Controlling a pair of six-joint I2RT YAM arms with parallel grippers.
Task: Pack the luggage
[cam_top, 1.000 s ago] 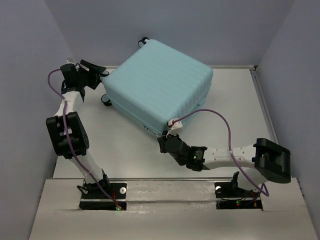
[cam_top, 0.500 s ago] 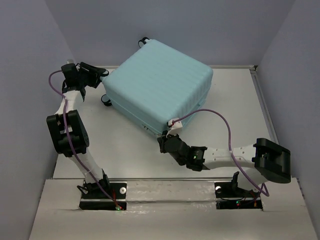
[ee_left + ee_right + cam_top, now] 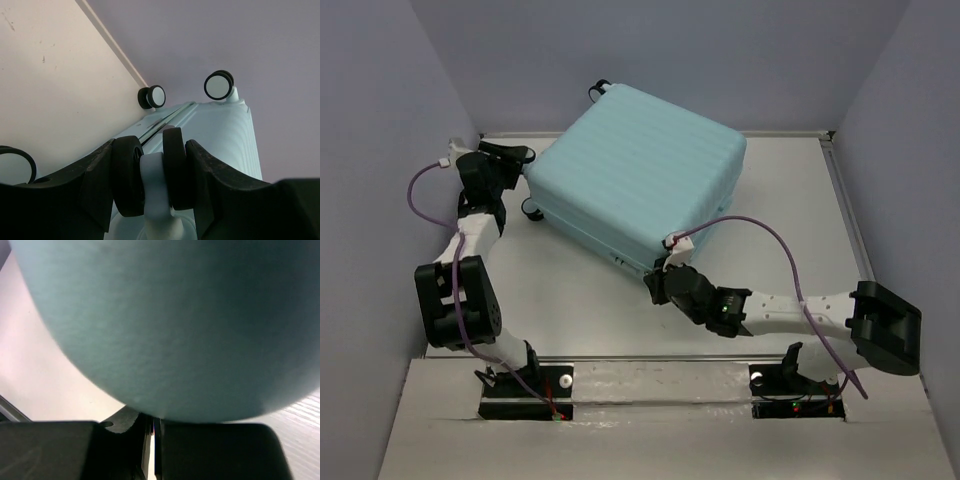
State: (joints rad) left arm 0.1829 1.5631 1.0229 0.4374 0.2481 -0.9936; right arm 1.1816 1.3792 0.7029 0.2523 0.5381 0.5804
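The luggage, a pale aqua ribbed hard-shell case, lies closed and flat on the table, turned at an angle. At its left corner my left gripper is shut on one of its double caster wheels; both fingers press the black wheel halves from outside. My right gripper is shut with nothing in it, its tips against the rounded near corner of the luggage, which fills the right wrist view. The jaws show only a thin slit between them.
Two more caster wheels stick out at the far end of the case, and another wheel shows at the left edge. Purple-grey walls enclose the white table on three sides, close behind the case.
The left gripper has closed on the caster wheel and moved slightly nearer. The right arm has stretched out to the right, its gripper still at the near corner. The luggage has shifted slightly.
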